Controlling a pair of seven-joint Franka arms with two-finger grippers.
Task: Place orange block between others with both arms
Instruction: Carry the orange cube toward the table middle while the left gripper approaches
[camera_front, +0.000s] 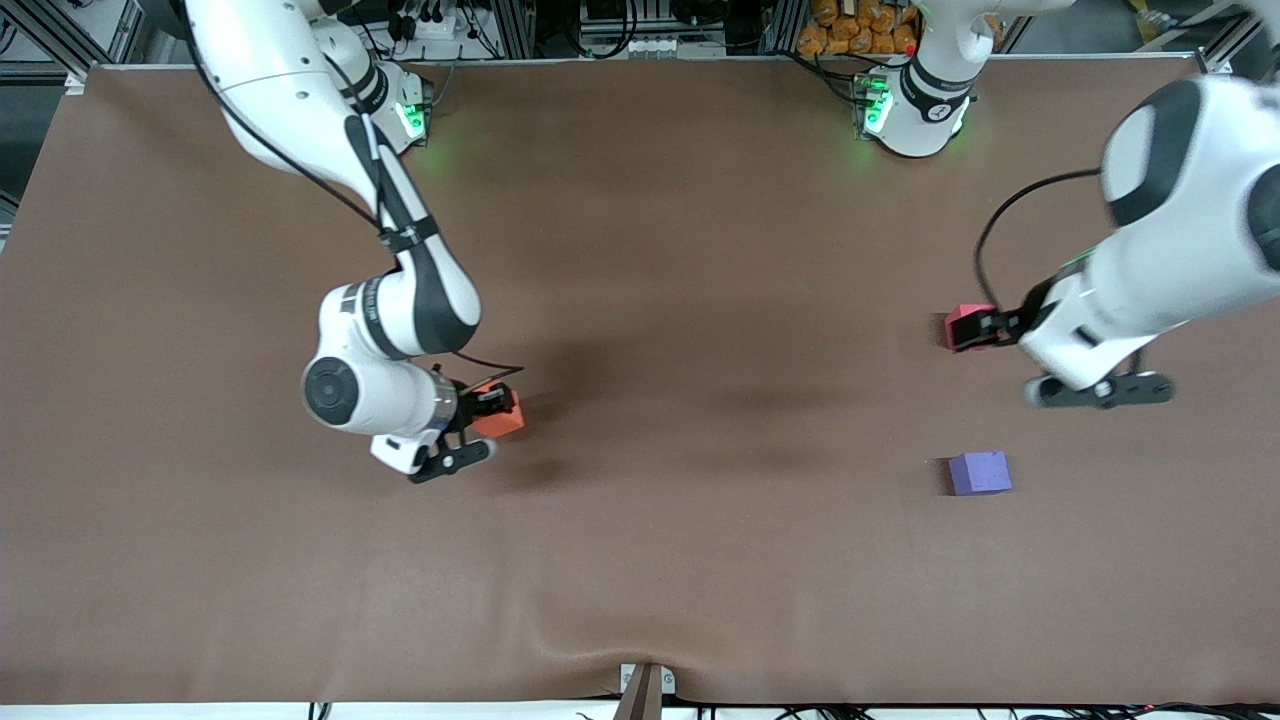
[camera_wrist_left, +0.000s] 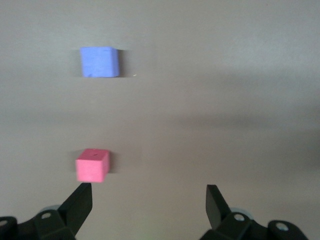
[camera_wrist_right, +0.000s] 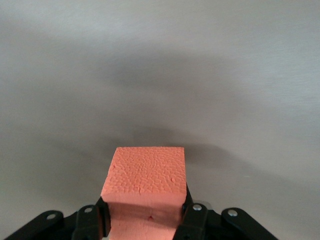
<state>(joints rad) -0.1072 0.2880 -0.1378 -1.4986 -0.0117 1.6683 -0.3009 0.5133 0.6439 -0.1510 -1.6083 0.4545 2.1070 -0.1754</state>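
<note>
A brown mat covers the bench (camera_front: 700, 250) from edge to edge, smooth but for a small pucker at the middle of the edge nearest the front camera, where a clamp (camera_front: 645, 688) bites it. Along the edge where the round bases sit, their green lights glow, with cables, metal framing and a pile of orange items (camera_front: 860, 28) past it. The right hand (camera_front: 478, 420) is clamped on the orange block (camera_front: 503, 412), over the bench's right-arm half. The left hand (camera_front: 985, 328) stands with its fingers (camera_wrist_left: 80, 202) spread wide and empty, over the mat just beside the pinkish-red cube (camera_wrist_left: 92, 165) toward the left arm's end. The purple-blue cube (camera_front: 979, 472) lies nearer the front camera, apart from the pinkish-red one.
</note>
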